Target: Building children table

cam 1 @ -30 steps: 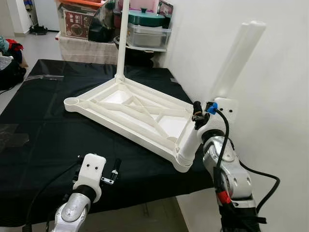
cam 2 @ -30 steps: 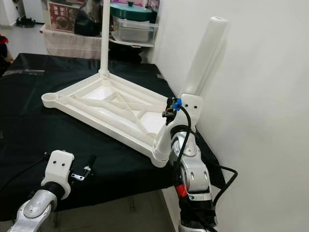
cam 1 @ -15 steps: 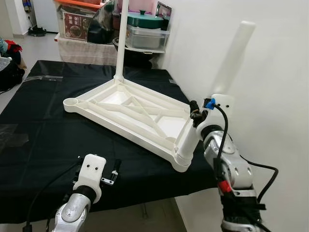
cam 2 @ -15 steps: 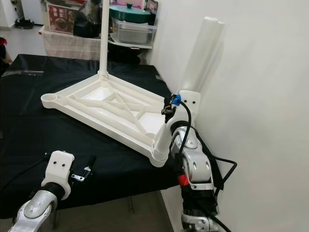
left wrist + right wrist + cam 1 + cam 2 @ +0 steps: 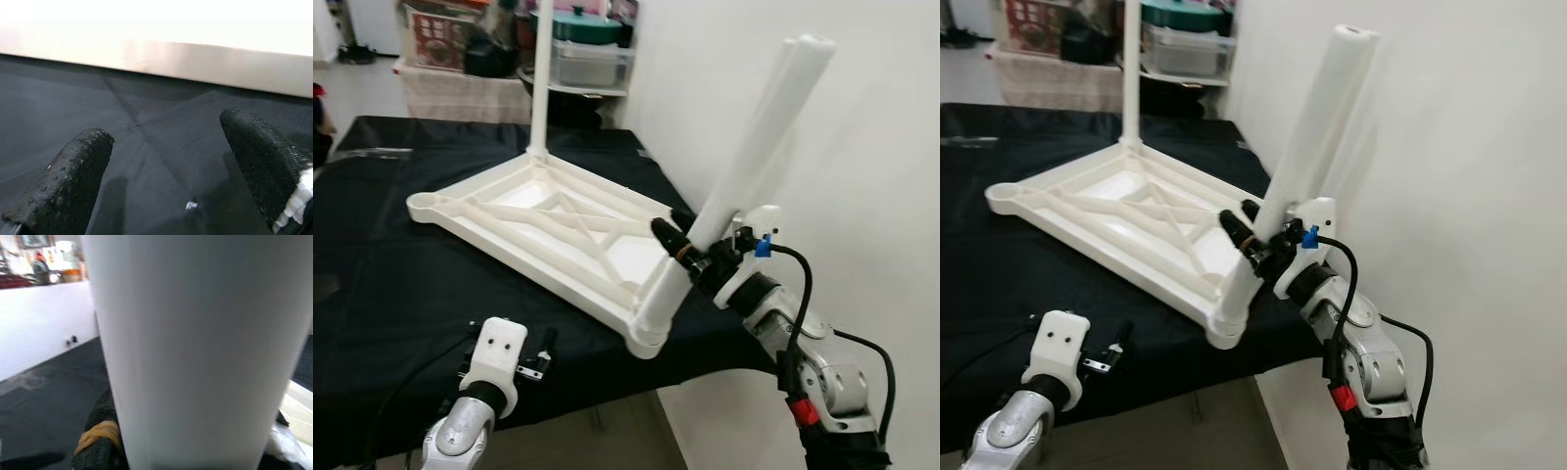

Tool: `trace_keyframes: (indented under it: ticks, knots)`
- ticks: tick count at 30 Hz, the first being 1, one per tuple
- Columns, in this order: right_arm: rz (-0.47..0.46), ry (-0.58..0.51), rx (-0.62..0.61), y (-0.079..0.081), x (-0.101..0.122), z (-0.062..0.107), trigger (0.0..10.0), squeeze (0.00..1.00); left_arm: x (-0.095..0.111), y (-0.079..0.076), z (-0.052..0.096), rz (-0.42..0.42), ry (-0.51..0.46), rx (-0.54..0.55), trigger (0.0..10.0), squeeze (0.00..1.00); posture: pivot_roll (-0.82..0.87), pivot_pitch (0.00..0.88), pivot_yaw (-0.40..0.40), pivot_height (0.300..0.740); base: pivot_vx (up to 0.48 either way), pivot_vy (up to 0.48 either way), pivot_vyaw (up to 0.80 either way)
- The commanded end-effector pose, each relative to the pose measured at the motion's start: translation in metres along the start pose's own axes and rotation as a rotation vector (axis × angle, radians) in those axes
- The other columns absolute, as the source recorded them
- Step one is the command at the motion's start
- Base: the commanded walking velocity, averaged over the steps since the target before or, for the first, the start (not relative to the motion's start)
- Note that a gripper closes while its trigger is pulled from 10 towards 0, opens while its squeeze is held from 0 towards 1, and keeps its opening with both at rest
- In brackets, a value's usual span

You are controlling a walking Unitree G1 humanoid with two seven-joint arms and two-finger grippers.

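A white plastic children's table top [image 5: 558, 230] lies upside down on the black cloth, its ribbed underside up. One white leg [image 5: 539, 78] stands upright in the far corner socket. A second white leg [image 5: 744, 166] leans in the near right corner socket [image 5: 646, 338], tilted to the right. My right gripper [image 5: 690, 257] is shut on this leg about a third of the way up; the leg [image 5: 195, 352] is pressed close before the right wrist camera. My left gripper [image 5: 166, 166] is open low over the cloth near the front edge, with its wrist housing [image 5: 499, 352] below the table top.
A black cloth [image 5: 391, 274] covers the work surface. A white wall [image 5: 862, 147] stands close on the right, right behind the tilted leg. Boxes, a pot and containers [image 5: 578, 44] sit on shelves at the back. The cloth's front edge [image 5: 568, 406] drops off near my left arm.
The head camera has shifted, so the scene sits further left. My right gripper has turned and now wraps the leg from the side, and the leg leans more to the right. Left arm unchanged.
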State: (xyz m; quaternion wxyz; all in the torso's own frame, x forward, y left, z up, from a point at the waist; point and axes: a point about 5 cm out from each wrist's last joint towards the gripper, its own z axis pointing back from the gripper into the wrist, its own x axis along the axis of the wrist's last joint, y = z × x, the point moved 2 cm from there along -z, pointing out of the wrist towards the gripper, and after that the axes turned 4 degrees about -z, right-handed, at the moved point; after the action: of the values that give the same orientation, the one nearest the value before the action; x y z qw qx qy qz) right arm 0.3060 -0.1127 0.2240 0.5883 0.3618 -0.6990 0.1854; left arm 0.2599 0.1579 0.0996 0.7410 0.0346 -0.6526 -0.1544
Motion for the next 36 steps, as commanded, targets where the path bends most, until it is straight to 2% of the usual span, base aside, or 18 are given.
trace_keyframes:
  ticks: [1, 9, 12, 14, 15, 17, 18, 20, 22, 25, 28, 32, 36]
  knots:
    - [-0.093, 0.072, 0.125, 0.018, -0.018, -0.005, 10.0, 0.0, 0.0, -0.002, 0.0, 0.011, 0.005, -0.013, 10.0, 0.0, 0.14, 0.0, -0.171, 0.74, 0.0, 0.0, 0.0]
    - [-0.102, 0.085, 0.255, 0.028, -0.019, -0.006, 10.0, 0.0, -0.001, -0.003, 0.001, 0.012, 0.007, -0.014, 10.0, 0.0, 0.14, 0.0, -0.174, 0.74, 0.0, 0.0, 0.0]
    - [-0.108, 0.13, 0.367, 0.037, -0.021, -0.004, 10.0, 0.0, 0.0, -0.003, 0.001, 0.014, 0.006, -0.016, 10.0, 0.0, 0.14, 0.0, -0.176, 0.74, 0.0, 0.0, 0.0]
    - [-0.108, 0.13, 0.367, 0.037, -0.021, -0.004, 10.0, 0.0, 0.0, -0.003, 0.001, 0.014, 0.006, -0.016, 10.0, 0.0, 0.14, 0.0, -0.176, 0.74, 0.0, 0.0, 0.0]
    - [-0.1, 0.17, 0.439, 0.041, -0.024, -0.007, 10.0, 0.0, 0.0, -0.004, 0.0, 0.015, 0.005, -0.016, 10.0, 0.0, 0.15, 0.0, -0.182, 0.74, 0.0, 0.0, 0.0]
    - [-0.1, 0.17, 0.439, 0.041, -0.024, -0.007, 10.0, 0.0, 0.0, -0.004, 0.0, 0.015, 0.005, -0.016, 10.0, 0.0, 0.15, 0.0, -0.182, 0.74, 0.0, 0.0, 0.0]
    - [-0.089, 0.191, 0.484, 0.044, -0.025, -0.009, 10.0, 0.0, 0.0, -0.005, 0.0, 0.015, 0.004, -0.015, 10.0, 0.0, 0.15, 0.0, -0.185, 0.74, 0.0, 0.0, 0.0]
    - [-0.089, 0.191, 0.484, 0.044, -0.025, -0.009, 10.0, 0.0, 0.0, -0.005, 0.0, 0.015, 0.004, -0.015, 10.0, 0.0, 0.15, 0.0, -0.185, 0.74, 0.0, 0.0, 0.0]
    - [-0.076, 0.217, 0.551, 0.048, -0.024, -0.013, 10.0, 0.0, 0.001, -0.005, 0.0, 0.016, 0.004, -0.014, 10.0, 0.0, 0.15, 0.0, -0.187, 0.74, 0.0, 0.0, 0.0]
    - [-0.072, 0.226, 0.58, 0.049, -0.022, -0.016, 10.0, 0.0, 0.001, -0.006, 0.0, 0.017, 0.003, -0.014, 10.0, 0.0, 0.15, 0.0, -0.188, 0.74, 0.0, 0.0, 0.0]
    - [-0.056, 0.25, 0.628, 0.047, -0.021, -0.023, 10.0, 0.0, 0.001, -0.007, 0.0, 0.018, 0.003, -0.014, 10.0, 0.0, 0.16, 0.0, -0.196, 0.74, 0.0, 0.0, 0.0]
    - [-0.034, 0.279, 0.653, 0.032, -0.02, -0.033, 10.0, 0.0, 0.001, -0.007, 0.002, 0.021, 0.004, -0.008, 10.0, 0.0, 0.18, 0.0, -0.204, 0.74, 0.0, 0.0, 0.0]
    - [-0.03, 0.288, 0.66, 0.028, -0.019, -0.036, 10.0, 0.0, 0.001, -0.007, 0.002, 0.021, 0.005, -0.009, 10.0, 0.0, 0.18, 0.0, -0.205, 0.74, 0.0, 0.0, 0.0]
